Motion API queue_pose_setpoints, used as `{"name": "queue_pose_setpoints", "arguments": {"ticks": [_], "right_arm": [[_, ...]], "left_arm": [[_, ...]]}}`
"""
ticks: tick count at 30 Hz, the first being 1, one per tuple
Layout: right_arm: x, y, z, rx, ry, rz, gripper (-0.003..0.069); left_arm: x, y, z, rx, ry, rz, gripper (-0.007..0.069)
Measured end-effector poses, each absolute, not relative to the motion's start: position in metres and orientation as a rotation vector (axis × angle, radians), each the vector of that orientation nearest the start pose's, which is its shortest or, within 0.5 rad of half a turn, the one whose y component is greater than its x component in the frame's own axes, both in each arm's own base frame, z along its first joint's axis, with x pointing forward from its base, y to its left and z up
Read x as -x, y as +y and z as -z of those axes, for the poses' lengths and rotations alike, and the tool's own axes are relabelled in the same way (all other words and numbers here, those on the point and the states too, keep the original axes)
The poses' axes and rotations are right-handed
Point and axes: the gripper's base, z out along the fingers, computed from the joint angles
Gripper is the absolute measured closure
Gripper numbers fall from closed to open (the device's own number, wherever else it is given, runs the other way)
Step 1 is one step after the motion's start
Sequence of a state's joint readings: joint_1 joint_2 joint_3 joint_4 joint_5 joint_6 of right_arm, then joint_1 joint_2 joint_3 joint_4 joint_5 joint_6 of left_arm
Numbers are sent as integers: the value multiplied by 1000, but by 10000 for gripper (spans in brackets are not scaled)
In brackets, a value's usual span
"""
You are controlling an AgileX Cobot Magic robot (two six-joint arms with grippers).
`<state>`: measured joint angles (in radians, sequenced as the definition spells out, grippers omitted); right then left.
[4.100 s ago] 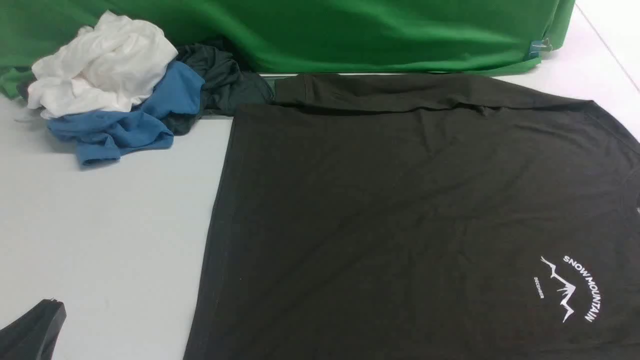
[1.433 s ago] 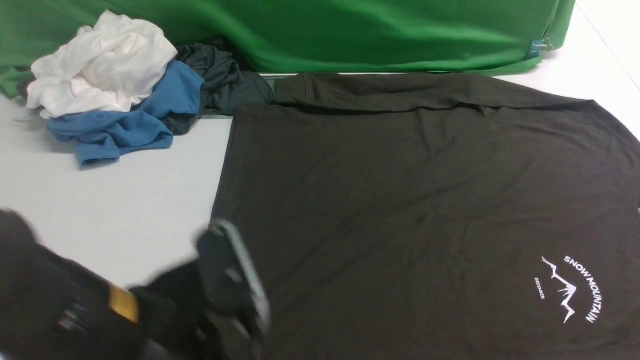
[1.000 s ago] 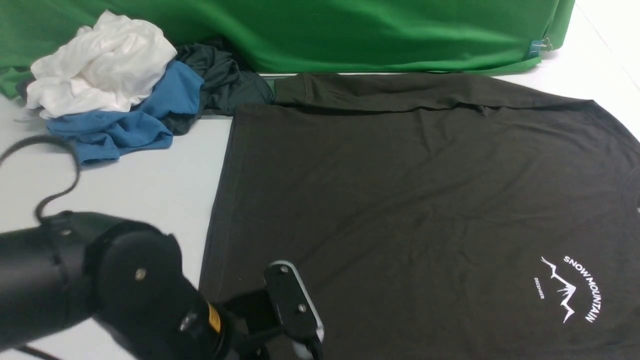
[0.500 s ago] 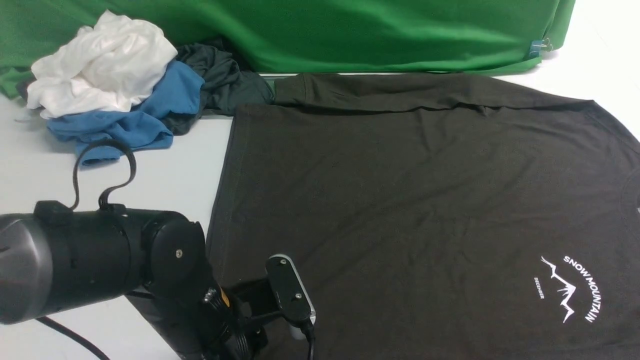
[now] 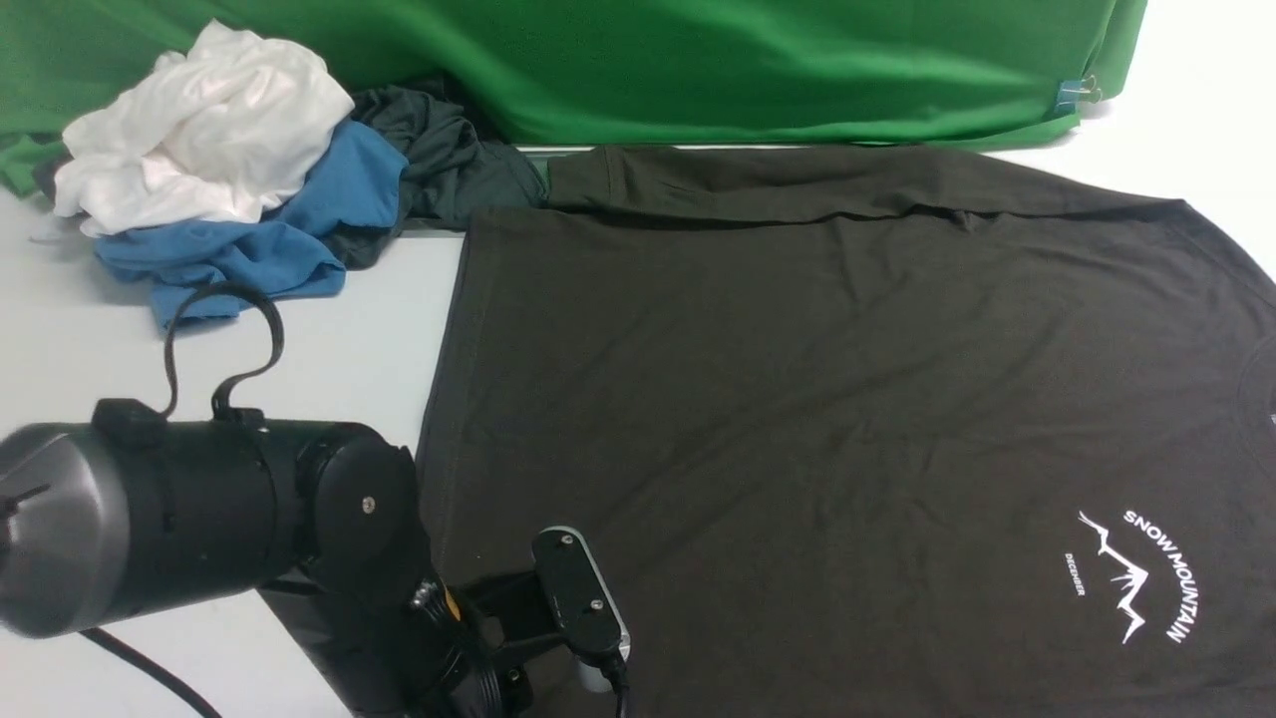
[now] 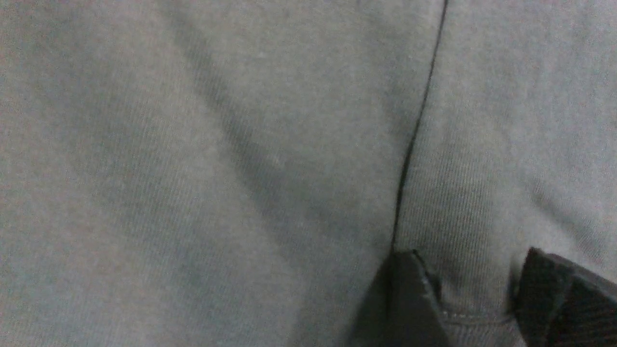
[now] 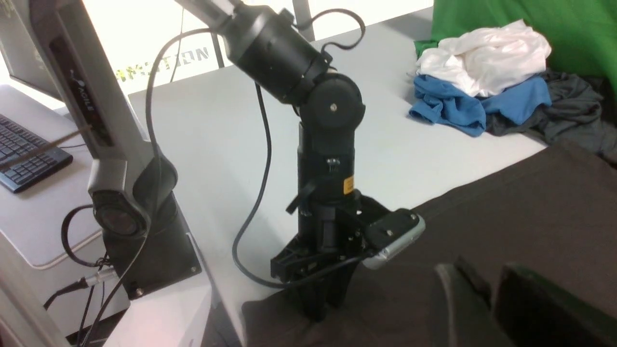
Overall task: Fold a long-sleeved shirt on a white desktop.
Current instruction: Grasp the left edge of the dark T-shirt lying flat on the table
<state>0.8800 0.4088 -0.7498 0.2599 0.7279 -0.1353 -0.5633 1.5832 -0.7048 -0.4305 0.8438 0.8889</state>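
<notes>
The long-sleeved shirt [image 5: 797, 399] lies flat on the white desktop [image 5: 249, 399], hem to the left and the white mountain print [image 5: 1136, 573] at the near right. One sleeve [image 5: 797, 184] is laid along its far edge. My left arm [image 5: 249, 538] stands over the shirt's near-left hem corner, with its fingertips out of sight in the front view. The left gripper [image 6: 475, 289] is open, its fingertips [image 6: 414, 299] pressed down on the cloth [image 6: 193, 144] with a stitched hem between them. The right gripper [image 7: 489, 289] hovers over the shirt [image 7: 530, 207], jaws nearly together with nothing between them.
A pile of white [image 5: 199, 130], blue [image 5: 249, 239] and dark teal-grey [image 5: 449, 160] garments sits at the far left. A green backdrop [image 5: 698, 60] runs along the back. The left arm's base [image 7: 125, 207] and a keyboard [image 7: 24, 154] stand beyond the table's near-left edge.
The left arm swung in from the left and came down at the shirt's near-left hem. Its jaws have widened. The shirt has not moved.
</notes>
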Motion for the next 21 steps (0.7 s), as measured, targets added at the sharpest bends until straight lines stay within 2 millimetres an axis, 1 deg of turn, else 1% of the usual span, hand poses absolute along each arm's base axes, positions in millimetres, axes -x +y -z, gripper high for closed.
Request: {"name": "queue_pose_setpoints", "arguments": {"ticks": [1,2,4,6,7,10,11,13,14,15,17,21], "right_arm": [[-27,57,-370,880,1716,-803,512],[-27,57,-369,880,1717,-803,512],[-28,58,-368,881,1719,-802,512],[-28,58,-368,881,1719,-802,512],[-28,58,-368,880,1719,-802,512],[-28,58,-368,878,1716,-802,512],[-28,58,-368,878,1715,-802,512],[-28,58,-368,878,1715,-802,512],[-28,58,-368,877,1714,-802,512],[-28,58,-368,877,1714,-802,512],[-28,58,-368,877,1714,-802,512],[-28,58,-368,877,1714,-802,512]], "left_arm": [[-182,-148,-155,-1695,2610,498,237],[-182,-148,-155,-1695,2611,499,237],[-182,-149,-155,-1691,2614,503,193],[-182,-149,-155,-1685,2616,508,189],[-182,-149,-155,-1682,2617,512,200],[-181,-150,-154,-1696,2607,520,279],[-181,-150,-154,-1714,2600,524,353],[-181,-150,-154,-1722,2600,530,471],[-180,-150,-154,-1728,2598,537,525],[-180,-150,-154,-1737,2595,543,559],[-179,-150,-154,-1744,2597,553,580],[-177,-150,-155,-1751,2604,566,583]]}}
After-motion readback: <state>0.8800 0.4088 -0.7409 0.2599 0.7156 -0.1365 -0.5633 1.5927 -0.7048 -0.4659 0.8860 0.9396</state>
